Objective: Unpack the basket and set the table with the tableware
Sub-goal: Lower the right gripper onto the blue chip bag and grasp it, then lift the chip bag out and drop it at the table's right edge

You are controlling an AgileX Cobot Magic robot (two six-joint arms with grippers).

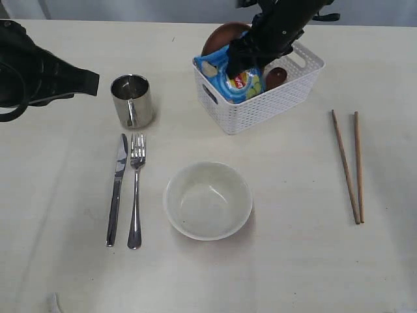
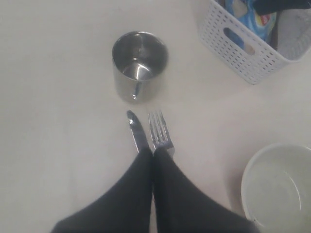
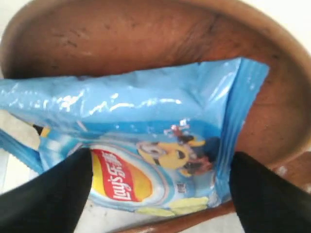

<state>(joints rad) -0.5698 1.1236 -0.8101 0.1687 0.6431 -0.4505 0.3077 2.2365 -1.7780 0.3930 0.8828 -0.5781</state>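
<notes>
The white basket [image 1: 260, 107] stands on the table [image 1: 293, 261] at the back. In it are a brown plate [image 1: 221, 36], a wooden spoon [image 1: 276, 76] and a blue snack bag [image 1: 238, 81]. My right gripper [image 1: 241, 62] reaches into the basket, open. Its fingers [image 3: 53, 194] stand on either side of the bag [image 3: 146, 131], in front of the plate [image 3: 146, 39]. On the table lie the mug [image 1: 132, 100], knife [image 1: 117, 189], fork [image 1: 135, 192], bowl [image 1: 207, 200] and two chopsticks [image 1: 345, 166]. My left gripper [image 2: 153, 154] is shut and empty, above the table's left side.
The left arm [image 1: 39, 72] hangs over the table's left side beside the mug [image 2: 139, 63]. The bowl [image 2: 279, 184] sits in front of the basket [image 2: 243, 48]. The chopsticks lie side by side at the right.
</notes>
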